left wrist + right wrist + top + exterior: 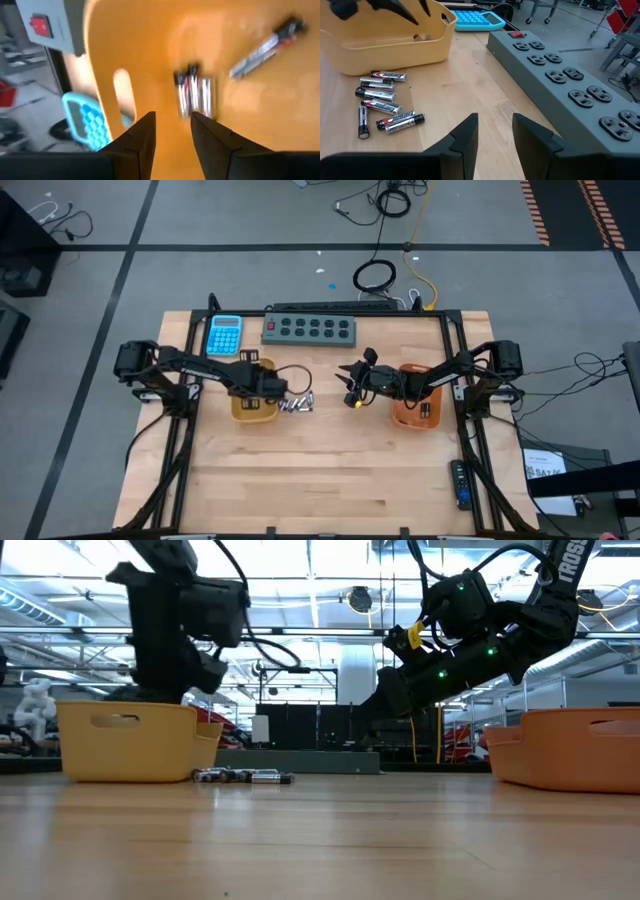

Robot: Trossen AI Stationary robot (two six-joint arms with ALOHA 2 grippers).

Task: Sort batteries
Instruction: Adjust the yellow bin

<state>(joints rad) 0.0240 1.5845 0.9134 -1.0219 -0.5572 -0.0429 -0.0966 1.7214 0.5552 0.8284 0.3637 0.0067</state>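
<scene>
Your left gripper (268,385) hangs over the yellow tray (254,406), fingers a little apart and holding nothing. Some batteries (195,95) lie inside that tray. More batteries (380,102) lie on the table (320,470) just beside it, near the middle. Your right gripper (350,388) is raised beside the orange tray (415,410), fingers a little apart, empty.

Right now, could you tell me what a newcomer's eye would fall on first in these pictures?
Probably the loose batteries lying in a small heap on the wooden table, just beside the yellow tray. The left gripper hangs over that tray, where a few cells already lie, its fingers a little apart and empty. The right gripper hovers empty near the orange tray, facing the heap, with the grey power strip alongside.
</scene>
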